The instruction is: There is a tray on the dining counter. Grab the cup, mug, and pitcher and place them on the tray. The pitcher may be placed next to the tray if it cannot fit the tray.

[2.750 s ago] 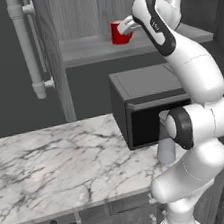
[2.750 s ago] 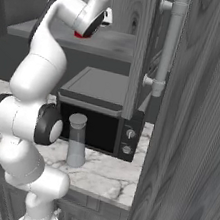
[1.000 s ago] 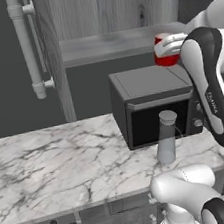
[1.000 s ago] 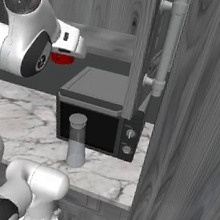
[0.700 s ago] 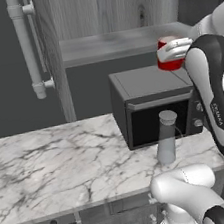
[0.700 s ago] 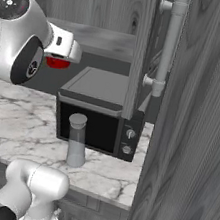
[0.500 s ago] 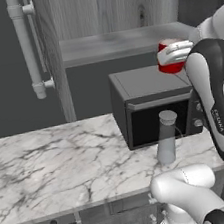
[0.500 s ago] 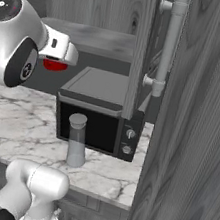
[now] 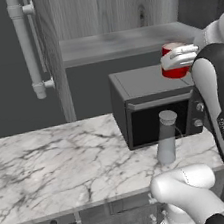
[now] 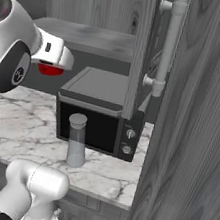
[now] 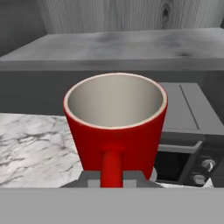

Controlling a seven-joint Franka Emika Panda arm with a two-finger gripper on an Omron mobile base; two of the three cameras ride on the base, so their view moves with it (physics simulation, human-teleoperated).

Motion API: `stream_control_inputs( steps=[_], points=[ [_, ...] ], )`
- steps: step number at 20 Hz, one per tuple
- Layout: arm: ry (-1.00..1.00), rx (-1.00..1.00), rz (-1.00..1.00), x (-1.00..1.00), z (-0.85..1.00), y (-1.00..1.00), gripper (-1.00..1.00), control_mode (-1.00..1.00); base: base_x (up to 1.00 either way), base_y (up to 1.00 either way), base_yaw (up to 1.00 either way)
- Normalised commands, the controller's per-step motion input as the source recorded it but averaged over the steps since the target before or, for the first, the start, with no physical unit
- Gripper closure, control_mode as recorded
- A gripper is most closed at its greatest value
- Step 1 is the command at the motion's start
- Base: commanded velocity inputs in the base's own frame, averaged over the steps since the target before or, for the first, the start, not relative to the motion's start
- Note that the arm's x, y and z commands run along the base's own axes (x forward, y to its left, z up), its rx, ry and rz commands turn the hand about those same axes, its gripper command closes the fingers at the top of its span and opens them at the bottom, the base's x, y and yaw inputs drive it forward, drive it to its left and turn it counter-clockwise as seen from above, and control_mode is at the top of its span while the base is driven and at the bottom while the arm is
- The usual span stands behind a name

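1. Gripper [image 11: 112, 177]: clenched on the loop handle of the mug [image 11: 116, 124], the two finger tips pinching the handle from either side at the bottom of the hand view.
2. Mug, location: held in the air, upright, pale inside showing, out in front of the black microwave [image 9: 153, 103], higher than its top and below the grey shelf [image 9: 124, 41]. It touches neither.
3. Pitcher [image 9: 166, 137]: stands on the marble worktop [image 9: 55, 162] just in front of the microwave door, near the arm's lower link.
4. Tray, dining counter, cup: cannot be placed from these views.
5. Risk, grip: the hold is on the thin handle alone, so the mug may well pivot or slip between the fingers if the arm swings fast or the wrist rolls.
6. Risk, collision: the mug hangs out in front of the microwave, so a swing back toward it during the carry could knock it there.
7. Risk, pitcher: the arm's elbow and lower body pass close by the pitcher, so a wide swing or a turn of the base could tip it off the worktop.
8. Change from the earliest frame: the mug then sat at the shelf with the gripper against it; it is now off the shelf, carried outward and lower, out in front of the microwave.
9. Change over the last second: the mug has moved only slightly; the grip is unchanged.
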Motion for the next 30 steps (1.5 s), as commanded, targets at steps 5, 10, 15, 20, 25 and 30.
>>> stream_control_inputs(
  steps=[5, 10, 15, 20, 25, 30],
  points=[
    [0.00, 0.00, 0.00, 0.00, 0.00, 0.00, 1.00, 1.00, -0.39, 0.00, 0.00],
    [0.00, 0.00, 0.00, 0.00, 0.00, 0.00, 1.00, 1.00, -1.00, -0.01, 0.18],
    [0.00, 0.00, 0.00, 0.00, 0.00, 0.00, 1.00, 1.00, -1.00, 0.06, 0.69],
    [0.00, 0.00, 0.00, 0.00, 0.00, 0.00, 1.00, 1.00, -0.53, 0.13, 0.93],
    [0.00, 0.00, 0.00, 0.00, 0.00, 0.00, 1.00, 1.00, -0.13, 0.02, 0.96],
    [0.00, 0.00, 0.00, 0.00, 0.00, 0.00, 1.00, 1.00, 0.04, 0.00, 0.81]
  ],
)
